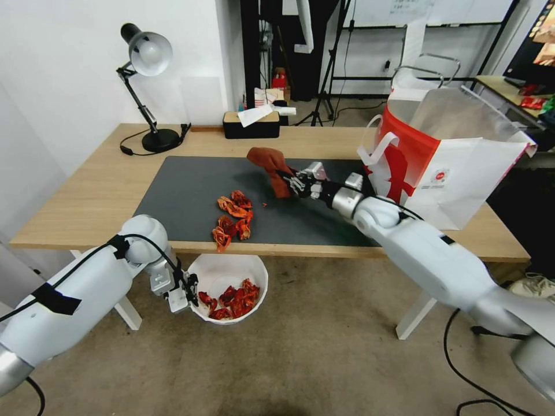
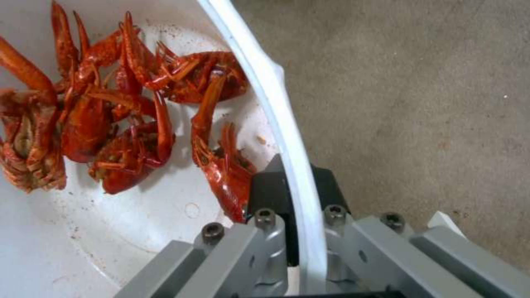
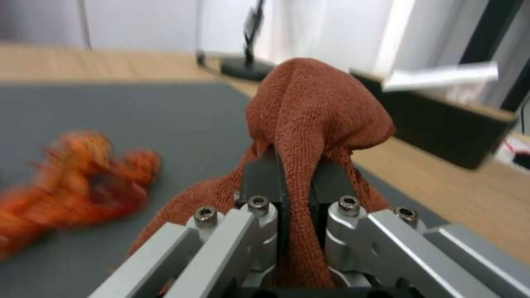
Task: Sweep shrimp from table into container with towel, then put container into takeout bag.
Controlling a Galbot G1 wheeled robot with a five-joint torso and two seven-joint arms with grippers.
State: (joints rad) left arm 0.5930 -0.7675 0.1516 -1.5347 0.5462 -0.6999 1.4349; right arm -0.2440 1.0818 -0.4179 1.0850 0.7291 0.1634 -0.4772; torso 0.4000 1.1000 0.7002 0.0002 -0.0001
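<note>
Right gripper (image 1: 289, 180) clamped on the towel (image 1: 270, 164), held above the mat (image 1: 185, 190), right of the shrimp (image 1: 233, 219): about six on the mat. Left gripper (image 1: 189, 293) pinches the container (image 1: 254, 268) rim below the table (image 1: 87, 196) edge; roughly six shrimp inside. One takeout bag (image 1: 445, 156) at right.

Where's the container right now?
In the head view the container hangs below the table's near edge, left of centre, its rim pinched by the left gripper, under the remaining shrimp.

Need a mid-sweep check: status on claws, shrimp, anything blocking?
Left claw shut on bowl rim, below table edge. Right claw shut on towel, above mat. Some shrimp on mat, some in bowl. Nothing blocking.
</note>
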